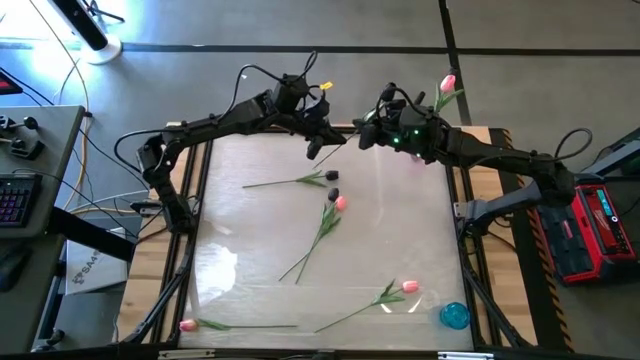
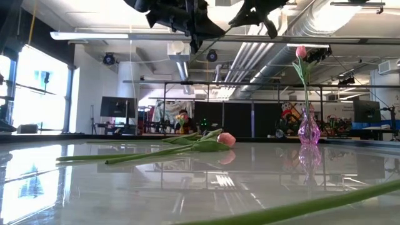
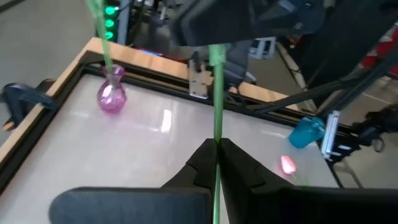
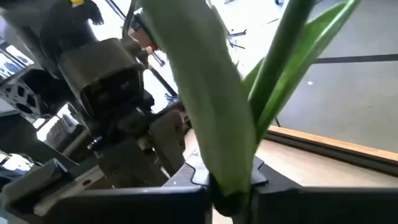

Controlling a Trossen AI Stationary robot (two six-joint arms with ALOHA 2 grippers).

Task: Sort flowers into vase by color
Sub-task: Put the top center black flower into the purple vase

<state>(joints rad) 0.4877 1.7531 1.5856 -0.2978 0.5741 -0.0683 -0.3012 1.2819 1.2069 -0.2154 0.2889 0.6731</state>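
Note:
Both grippers hang high over the table's far edge, facing each other, and both are shut on one tulip. My left gripper (image 1: 316,140) (image 3: 216,148) has its thin green stem (image 3: 217,93). My right gripper (image 1: 366,134) (image 4: 231,186) has the stem (image 4: 283,56) together with a broad leaf (image 4: 199,87). The held tulip's head is hidden. A pink tulip (image 1: 447,85) stands in the purple vase (image 2: 308,129) (image 3: 111,94) at the far right corner. Several tulips lie flat on the table: a dark one (image 1: 331,177), a pink and a dark one together (image 1: 340,202), and pink ones (image 1: 410,287) (image 1: 187,325). My left gripper pinches the thin stem (image 3: 217,134) between its two fingertips, with the fingers lying across it. The stem runs on from there to the right gripper and is lifted clear of the table. My right gripper pinches the stem and the base of the leaf (image 4: 235,174) together between its two fingers. The tulip is lifted clear, its stem and leaf reaching out beyond the fingers.
A blue vase (image 1: 455,316) (image 3: 305,132) stands at the near right corner. The table has a glossy top with a wooden frame (image 1: 480,190) around it. A desk with a keyboard (image 1: 12,200) is off the left side, and a red case (image 1: 600,225) off the right.

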